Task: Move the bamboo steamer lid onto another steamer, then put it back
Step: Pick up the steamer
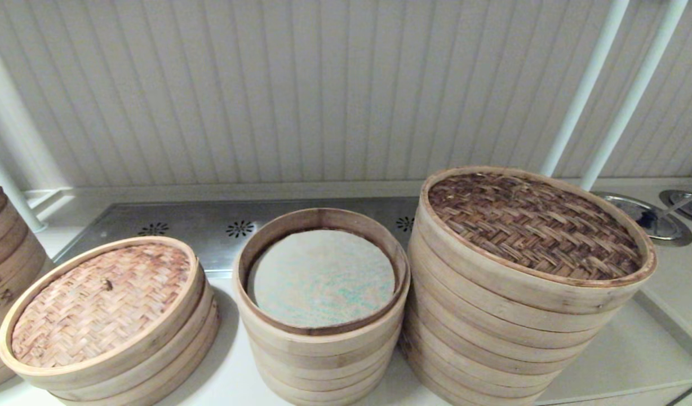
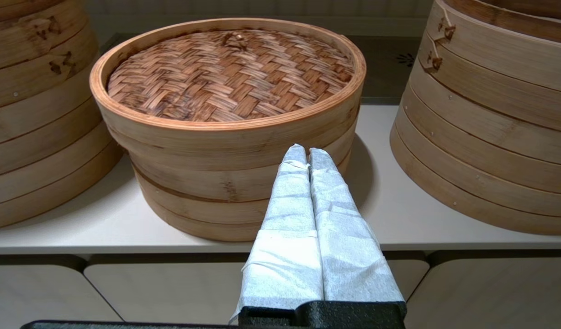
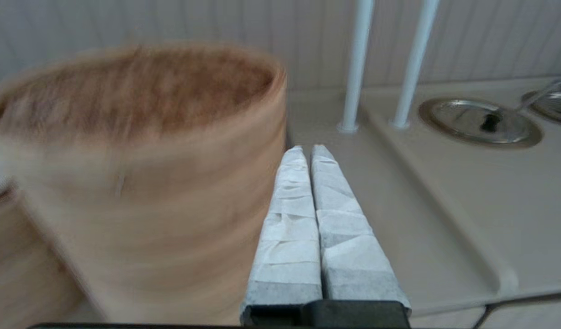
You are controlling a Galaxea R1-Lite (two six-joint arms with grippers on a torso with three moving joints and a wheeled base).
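Note:
The bamboo steamer lid (image 1: 535, 225), dark brown herringbone weave in a pale rim, lies on top of the widest steamer stack (image 1: 492, 338) at the right of the head view. It hides that stack's liner. Neither gripper shows in the head view. In the right wrist view my right gripper (image 3: 308, 148) is shut and empty, low beside that stack's wall (image 3: 161, 205), with the lid (image 3: 134, 87) above it. My left gripper (image 2: 308, 151) is shut on nothing, in front of the low stack at the counter's front edge.
The low stack with the pale knobbed lid (image 1: 106, 304) stands at the left. The narrower open stack with the greenish-speckled liner (image 1: 320, 282) stands in the middle. Another stack (image 1: 2, 265) is at the far left. White pipes (image 1: 582, 90) and metal discs (image 1: 644, 217) are at the back right.

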